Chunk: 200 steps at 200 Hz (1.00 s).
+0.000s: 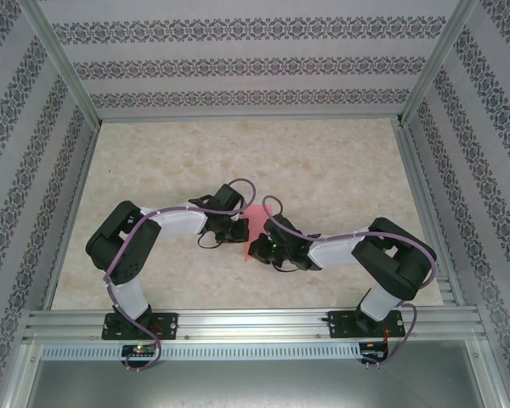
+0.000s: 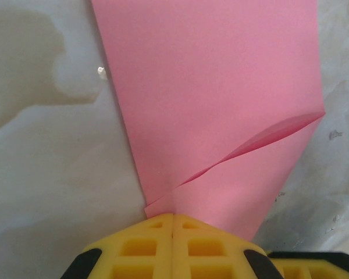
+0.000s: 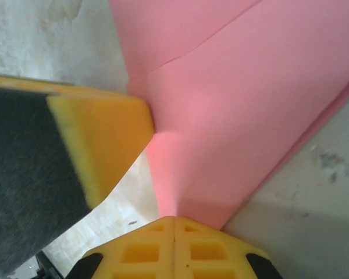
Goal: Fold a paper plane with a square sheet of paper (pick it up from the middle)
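So the pink paper (image 1: 253, 214) is sitting pretty much in the middle of the table (image 1: 323, 161), a bit closer to the near edge than the far one. It's wedged right between the two grippers, and from above you only catch slivers of pink around them.

Left gripper (image 1: 237, 228) comes in from the left side and right gripper (image 1: 257, 248) from the right, tips just beside each other over the paper.

Left wrist view: the yellow fingers (image 2: 151, 244) are closed flush against each other, no gap. The paper (image 2: 209, 87) lies flat on the table in front of them, with its near corner touching the tips. Can't tell if they're pinching it or just pressing down on it. There's a loose crease (image 2: 262, 139) running diagonally across the sheet, with one layer lifted a little. Tiny white speck (image 2: 101, 71) on the table just off the paper's left edge.

Right wrist view: its fingers (image 3: 145, 250) are also closed tight, and the paper (image 3: 250, 104) narrows straight down into the seam between them, so it looks nipped there. One finger of the left gripper (image 3: 104, 139) touches the paper's left edge.
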Motion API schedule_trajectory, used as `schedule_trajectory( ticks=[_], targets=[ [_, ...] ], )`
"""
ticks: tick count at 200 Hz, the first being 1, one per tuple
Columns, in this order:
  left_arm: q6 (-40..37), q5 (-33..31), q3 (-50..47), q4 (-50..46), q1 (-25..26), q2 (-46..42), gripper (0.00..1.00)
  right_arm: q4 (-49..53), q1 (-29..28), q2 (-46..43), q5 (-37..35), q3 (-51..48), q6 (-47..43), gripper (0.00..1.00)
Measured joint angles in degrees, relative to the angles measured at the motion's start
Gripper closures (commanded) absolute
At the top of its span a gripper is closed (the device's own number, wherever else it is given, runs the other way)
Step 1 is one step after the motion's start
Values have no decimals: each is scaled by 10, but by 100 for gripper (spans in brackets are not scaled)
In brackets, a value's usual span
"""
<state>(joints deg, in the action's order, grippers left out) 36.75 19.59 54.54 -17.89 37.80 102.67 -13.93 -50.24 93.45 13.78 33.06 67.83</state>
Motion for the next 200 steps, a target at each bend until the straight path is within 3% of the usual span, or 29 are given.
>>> schedule_trajectory(
  ticks=[200],
  targets=[
    [2,0,-3,5,0,-2,100,23,-26,6,0,26,-4,96]
  ],
)
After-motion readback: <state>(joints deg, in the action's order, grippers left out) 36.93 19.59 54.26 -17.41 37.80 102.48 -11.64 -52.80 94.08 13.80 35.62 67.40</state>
